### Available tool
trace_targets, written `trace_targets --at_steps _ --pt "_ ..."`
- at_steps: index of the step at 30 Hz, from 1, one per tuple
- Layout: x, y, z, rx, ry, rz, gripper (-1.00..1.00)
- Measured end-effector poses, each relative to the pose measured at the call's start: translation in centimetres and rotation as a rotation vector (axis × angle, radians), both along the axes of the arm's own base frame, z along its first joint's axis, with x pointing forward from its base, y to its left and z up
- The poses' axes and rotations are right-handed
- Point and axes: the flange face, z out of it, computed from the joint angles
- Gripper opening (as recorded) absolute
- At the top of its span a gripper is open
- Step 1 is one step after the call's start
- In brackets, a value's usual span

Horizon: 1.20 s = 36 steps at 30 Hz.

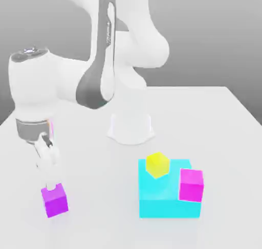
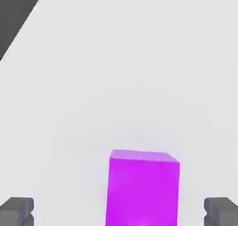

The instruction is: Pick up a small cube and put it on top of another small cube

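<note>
The small violet-purple cube (image 1: 54,200) rests on the white table at the exterior view's lower left. My gripper (image 1: 50,185) hangs just above it, pointing down, fingers open. In the hand view the same cube (image 2: 143,188) stands between the two dark fingertips (image 2: 16,211), with a gap on each side and nothing touching it. The other small cube, hot pink-magenta (image 1: 191,185), sits on the right part of a big cyan block (image 1: 158,207) at the exterior view's lower right.
A yellow cube (image 1: 157,164) lies on the cyan block's far left part, beside the pink one. The arm's white base (image 1: 130,128) stands mid-table behind them. The table's edge (image 1: 245,110) runs along the exterior view's right.
</note>
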Motion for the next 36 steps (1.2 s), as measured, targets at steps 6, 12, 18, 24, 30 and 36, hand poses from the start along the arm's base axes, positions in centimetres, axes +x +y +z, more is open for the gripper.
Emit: trace_targets --at_steps 6,12,18,24,30,36 --pt "-0.3 0.1 -5.2 0.003 0.006 -0.007 -1.0" --pt "-0.3 0.1 -5.1 0.003 0.005 -0.007 -1.0" --pt "0.0 0.4 0.8 0.004 0.004 -0.006 -1.0" --pt "5.1 16.6 7.2 0.021 -0.01 0.083 -1.0" --pt "3.2 30.5 12.4 0.015 0.0 0.078 -1.0" --pt "1.7 34.7 8.4 -0.001 0.005 0.089 -1.0"
